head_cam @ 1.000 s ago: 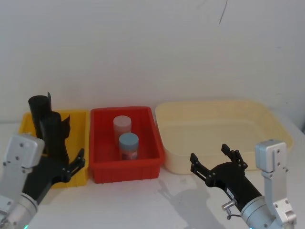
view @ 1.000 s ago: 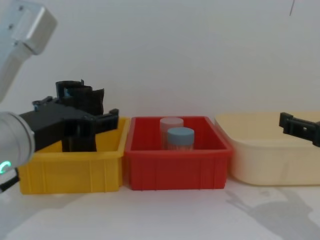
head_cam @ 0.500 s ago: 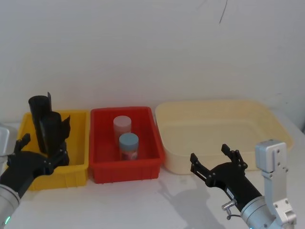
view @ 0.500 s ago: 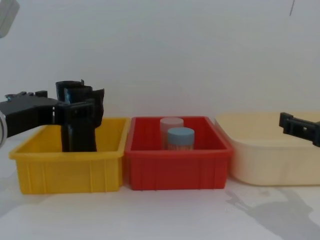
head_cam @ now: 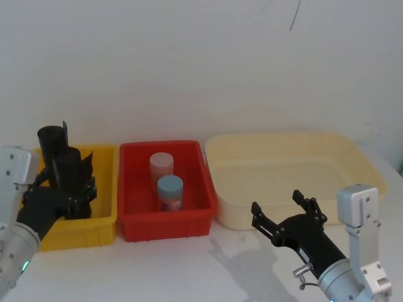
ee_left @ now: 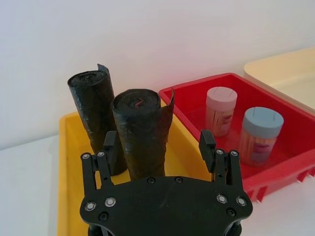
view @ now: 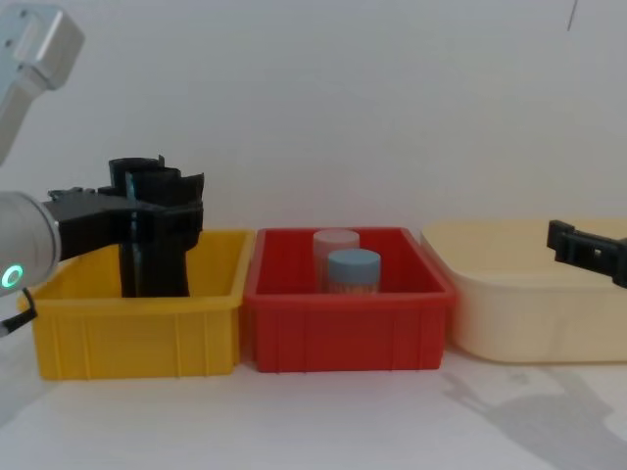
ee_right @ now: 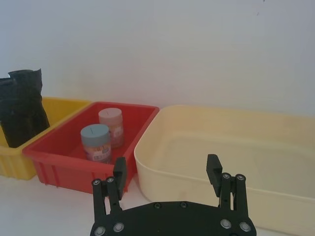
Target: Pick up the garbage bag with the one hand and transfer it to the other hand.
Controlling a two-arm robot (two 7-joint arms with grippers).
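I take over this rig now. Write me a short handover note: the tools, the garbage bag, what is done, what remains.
The left tool is open, with its fingers on either side of the front garbage bag, not closed on it.
The right tool is open and holds nothing, in front of the cream tub.
The bag and a rear roll stand upright in the yellow bin.
Done: approach. To do: grasp, lift, hand over.
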